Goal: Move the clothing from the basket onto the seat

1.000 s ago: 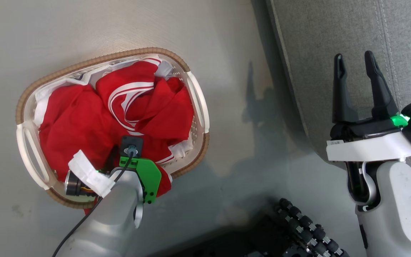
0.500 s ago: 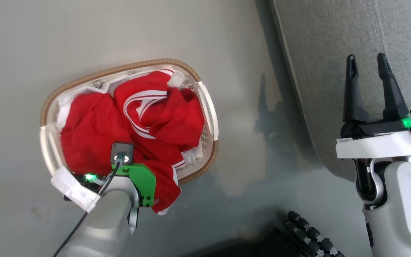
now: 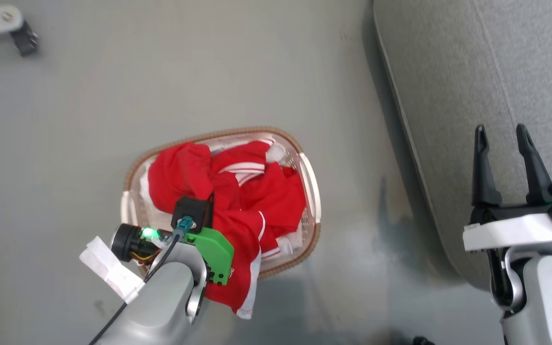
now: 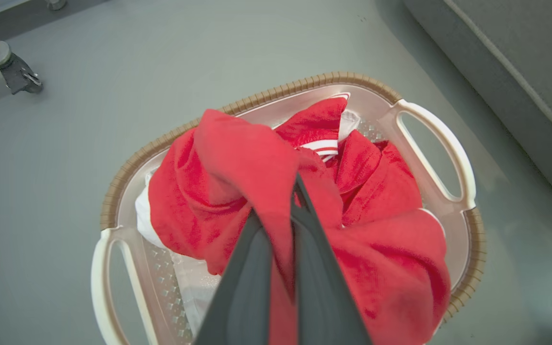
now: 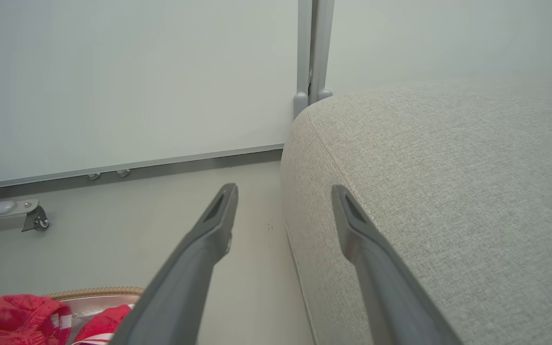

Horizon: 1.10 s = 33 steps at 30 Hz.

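Risk sits mostly in how the clothing (image 4: 237, 158) is bunched. The left tool (image 4: 281, 211) is clamped on one raised fold of red fabric, its two fingers pressed together with cloth between them. The rest of the pile lies heaped in the basket (image 3: 237, 132), which stands on the floor near the seat (image 3: 472, 72) with bare floor between them. In the head view a red tail with white trim (image 3: 249, 297) hangs over the basket's rim on the robot's side, outside the basket.

The garments look twisted into each other, so lifting the held fold may pull a second piece halfway up. That piece could then slide off over the rim onto the floor. The basket appears light. If fabric snags in a handle slot (image 4: 429, 153) or in the perforated wall, the basket may tip or be dragged along.

The hold is only a narrow pinch on soft, slippery-looking sportswear, so a quick swing towards the seat could shake it loose. A trailing length may also sweep the floor or catch on the seat's rounded front edge (image 5: 314, 158) and drop short of the cushion.

The right tool (image 3: 501, 134) hangs over that edge with its fingers spread and nothing between them. I judge that it could steady a trailing end.
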Tool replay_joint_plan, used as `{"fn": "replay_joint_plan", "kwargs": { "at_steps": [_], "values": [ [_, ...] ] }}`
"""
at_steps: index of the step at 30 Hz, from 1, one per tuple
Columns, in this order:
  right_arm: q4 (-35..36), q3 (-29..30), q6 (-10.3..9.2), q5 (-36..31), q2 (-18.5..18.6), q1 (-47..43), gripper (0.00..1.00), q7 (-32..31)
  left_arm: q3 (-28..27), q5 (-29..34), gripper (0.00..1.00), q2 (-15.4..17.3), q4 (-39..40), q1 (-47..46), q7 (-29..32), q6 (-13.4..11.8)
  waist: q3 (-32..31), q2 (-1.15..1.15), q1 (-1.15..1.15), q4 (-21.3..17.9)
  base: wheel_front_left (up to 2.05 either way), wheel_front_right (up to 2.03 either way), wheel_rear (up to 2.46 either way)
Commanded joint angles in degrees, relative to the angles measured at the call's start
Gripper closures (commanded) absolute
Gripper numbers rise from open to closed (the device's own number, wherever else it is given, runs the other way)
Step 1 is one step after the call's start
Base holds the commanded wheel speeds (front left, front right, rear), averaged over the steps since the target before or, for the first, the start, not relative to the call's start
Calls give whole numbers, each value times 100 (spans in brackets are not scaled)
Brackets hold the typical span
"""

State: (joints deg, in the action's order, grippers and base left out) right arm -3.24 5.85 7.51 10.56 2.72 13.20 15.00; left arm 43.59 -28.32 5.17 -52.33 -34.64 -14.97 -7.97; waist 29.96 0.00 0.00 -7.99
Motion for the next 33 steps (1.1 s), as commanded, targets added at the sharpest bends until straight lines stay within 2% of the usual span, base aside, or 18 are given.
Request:
{"fn": "replay_joint_plan", "kwargs": {
  "at_steps": [1, 10, 20, 26, 33],
  "values": [
    [-42, 51, -4, -60, 30, -158, 0, 29, 7, 95, 100, 82, 121, 59, -32, 38, -889, 0, 0, 481, 0, 0, 0],
    [-165, 78, -4, -171, 29, -671, 0, 28, 198, 585, 100, 435, 686, -327, -29, 360, -1877, 0, 0, 619, 0, 0, 0],
    [-198, -104, -4, -109, 28, -884, 0, 28, 270, 767, 100, 693, 1252, -1324, 190, 658, -2466, 0, 0, 575, 0, 0, 0],
    [-157, -541, -4, -282, 26, -696, 0, 28, 206, 706, 100, 713, 1763, -1885, 479, 787, -2621, 0, 0, 529, 0, 0, 0],
    [-150, -1265, -4, -313, 27, -285, 0, 28, 8, 511, 100, 692, 2241, -2326, 763, 766, -2729, 0, 0, 471, 0, 0, 0]
  ]
}}
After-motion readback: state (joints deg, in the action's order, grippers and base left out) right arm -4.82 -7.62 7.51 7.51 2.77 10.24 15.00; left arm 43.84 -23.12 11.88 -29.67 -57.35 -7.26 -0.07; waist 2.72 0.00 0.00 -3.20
